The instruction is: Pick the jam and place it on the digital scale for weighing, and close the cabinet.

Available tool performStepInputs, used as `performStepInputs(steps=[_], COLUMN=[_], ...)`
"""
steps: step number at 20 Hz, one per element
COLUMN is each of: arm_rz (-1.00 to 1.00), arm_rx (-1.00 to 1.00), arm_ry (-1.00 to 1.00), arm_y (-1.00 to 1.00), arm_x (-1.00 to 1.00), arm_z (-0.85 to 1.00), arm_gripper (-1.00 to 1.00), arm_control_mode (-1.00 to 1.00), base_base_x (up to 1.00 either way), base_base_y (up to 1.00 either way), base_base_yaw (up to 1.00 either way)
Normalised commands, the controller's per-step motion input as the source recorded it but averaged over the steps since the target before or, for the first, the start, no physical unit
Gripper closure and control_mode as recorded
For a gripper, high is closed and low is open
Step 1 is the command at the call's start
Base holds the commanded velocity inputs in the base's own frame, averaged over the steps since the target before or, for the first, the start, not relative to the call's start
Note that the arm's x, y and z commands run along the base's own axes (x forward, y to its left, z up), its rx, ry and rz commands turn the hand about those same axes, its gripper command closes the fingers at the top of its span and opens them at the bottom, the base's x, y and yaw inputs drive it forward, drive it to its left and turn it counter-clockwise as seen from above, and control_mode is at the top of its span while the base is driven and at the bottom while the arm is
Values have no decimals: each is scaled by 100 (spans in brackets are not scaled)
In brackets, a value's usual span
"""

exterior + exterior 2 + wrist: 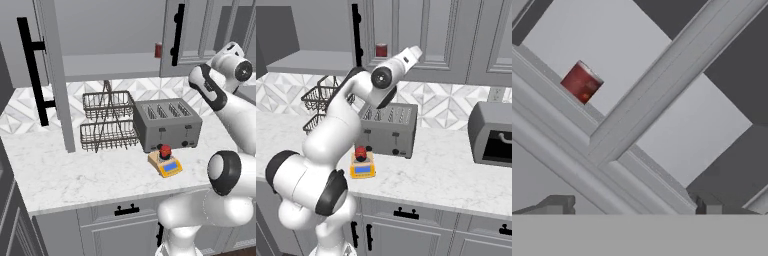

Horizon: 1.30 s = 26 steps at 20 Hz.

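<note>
Red lid, dark body: our jam (165, 151) is sitting right on the digital scale (166, 164) at the front of the counter (75, 175), just ahead of the toaster (167, 124). The right base camera agrees: the jam (360, 153) is on the plate of the digital scale (362, 168), nothing holding it. So we judge the first half done.

Move back and a wire rack (107, 120) stands beside the toaster, against the tiled wall.

Higher up, the cabinet (100, 30) is what we have left. Its left door (55, 75) swings out over the counter, edge toward us, long black handle (32, 70) facing left, and the shelf inside is exposed with a dark red can (158, 50) on it. The right door (192, 27) we can't call for sure from this side.

Our arm is raised to cabinet height. From the hand camera the gripper (632, 205) looks into the cabinet at the can (582, 82) past a grey frame bar (662, 85); the two tips sit wide apart with nothing between them, so the claw is released. We're not touching either door yet, so the closing is all still to come.
</note>
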Motion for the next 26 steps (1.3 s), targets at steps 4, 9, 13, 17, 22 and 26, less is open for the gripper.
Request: performStepInputs(steps=[4, 9, 13, 17, 22, 26], arm_rz=[-7, -4, 0, -6, -1, 0], arm_rx=[0, -3, -4, 0, 0, -12], arm_ry=[9, 13, 10, 1, 0, 3], arm_y=[2, 9, -1, -4, 1, 34], arm_x=[43, 9, -19, -90, -100, -86], arm_z=[-8, -49, -69, -33, 0, -5], arm_gripper=[-100, -100, -100, -100, -100, -100], arm_control_mode=[-100, -100, -100, -100, -100, -100], base_base_x=[0, 0, 0, 0, 0, 0], base_base_y=[0, 0, 0, 0, 0, 0], base_base_yaw=[0, 0, 0, 0, 0, 0])
